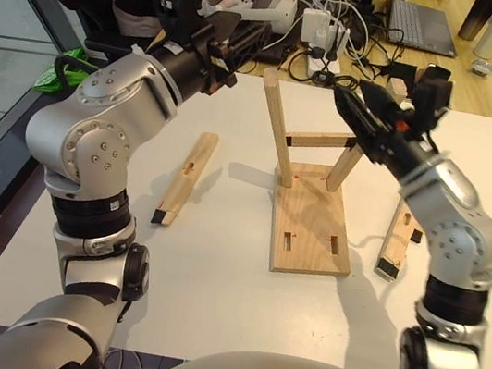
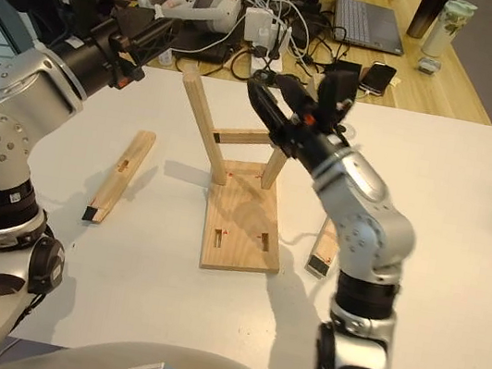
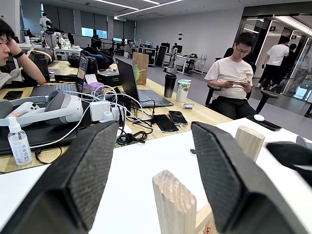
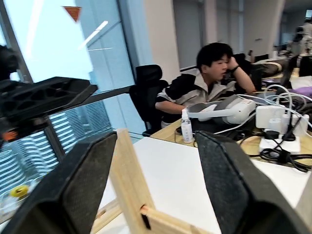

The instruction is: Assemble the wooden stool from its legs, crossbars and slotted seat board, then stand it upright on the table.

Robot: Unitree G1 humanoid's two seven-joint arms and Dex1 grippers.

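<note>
While left gripper (image 1: 242, 46) and right gripper (image 1: 343, 92) are hovering, jaws apart, at its eleven and one o'clock, the seemingly light, stiff half-built stool (image 1: 313, 225) is standing mid-table; grasping beside the crossbar (image 1: 320, 140) is looking safest.

Both arms raised fwd, L gripper (image 1: 239, 48) & R gripper (image 1: 350, 92) fingers apart.

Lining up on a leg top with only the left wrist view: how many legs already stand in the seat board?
Observer: Two. A tall pale wooden leg and a second leg stand at the flat slotted wooden seat board's far end, joined by a wooden crossbar.
Operator: Any spare legs?
Observer: One loose wooden leg lies on the white table left of the board, another loose leg right of it.
Operator: Near slots?
Observer: The near-left slot and near-right slot are empty.
</note>
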